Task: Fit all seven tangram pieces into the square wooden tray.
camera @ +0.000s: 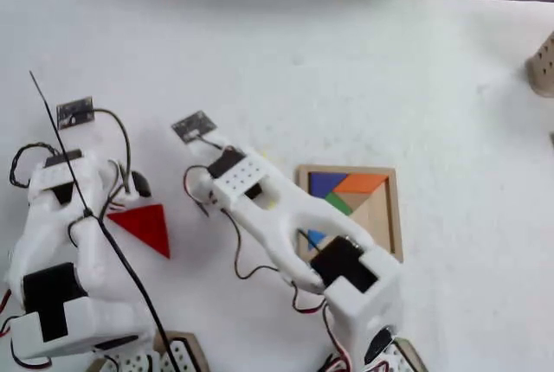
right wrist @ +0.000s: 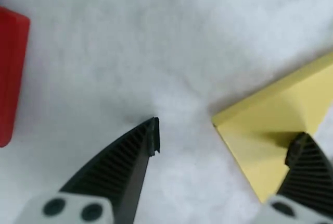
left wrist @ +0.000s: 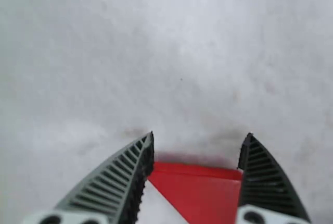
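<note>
Claws both spread, nothing pinched. My left gripper [left wrist: 200, 136] straddles the red triangle [camera: 147, 227], low at the left of the high frame, with one straight edge lying across the gap between my fingers. My left arm is plainly the nearer one for it. My right gripper [right wrist: 229, 133] hangs over a corner of the yellow piece [right wrist: 265, 140], off-centre toward one finger, just left of the wooden tray [camera: 398, 212]. Count: one red and one yellow loose, at least four coloured pieces in the tray, the rest hidden under my right arm.
</note>
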Action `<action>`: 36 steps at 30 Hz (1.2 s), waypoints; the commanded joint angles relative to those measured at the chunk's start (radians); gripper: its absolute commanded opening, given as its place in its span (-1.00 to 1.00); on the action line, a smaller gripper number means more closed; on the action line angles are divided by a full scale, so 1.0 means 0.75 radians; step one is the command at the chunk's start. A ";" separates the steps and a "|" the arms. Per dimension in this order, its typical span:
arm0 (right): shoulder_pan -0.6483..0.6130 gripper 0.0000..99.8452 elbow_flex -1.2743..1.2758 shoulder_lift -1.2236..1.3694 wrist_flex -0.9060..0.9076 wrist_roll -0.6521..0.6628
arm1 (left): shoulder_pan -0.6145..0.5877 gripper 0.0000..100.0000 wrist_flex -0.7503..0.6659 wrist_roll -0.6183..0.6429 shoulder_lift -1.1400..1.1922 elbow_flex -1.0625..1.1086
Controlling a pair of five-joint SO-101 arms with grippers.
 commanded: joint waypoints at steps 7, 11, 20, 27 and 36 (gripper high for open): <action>0.073 -0.28 -0.043 0.011 0.024 -0.002 | 0.009 -0.46 -0.012 0.012 -0.011 -0.053; 0.114 -0.28 -0.037 0.011 0.050 0.000 | 0.009 -0.46 -0.012 0.012 -0.011 -0.053; 0.148 -0.46 -0.035 0.015 0.050 0.035 | 0.005 -0.46 -0.010 0.012 -0.011 -0.051; 0.167 -0.53 -0.035 0.017 0.052 0.037 | 0.005 -0.46 -0.010 0.012 -0.011 -0.051; 0.122 -0.51 -0.074 -0.007 0.052 0.027 | 0.007 -0.46 -0.010 0.012 -0.011 -0.051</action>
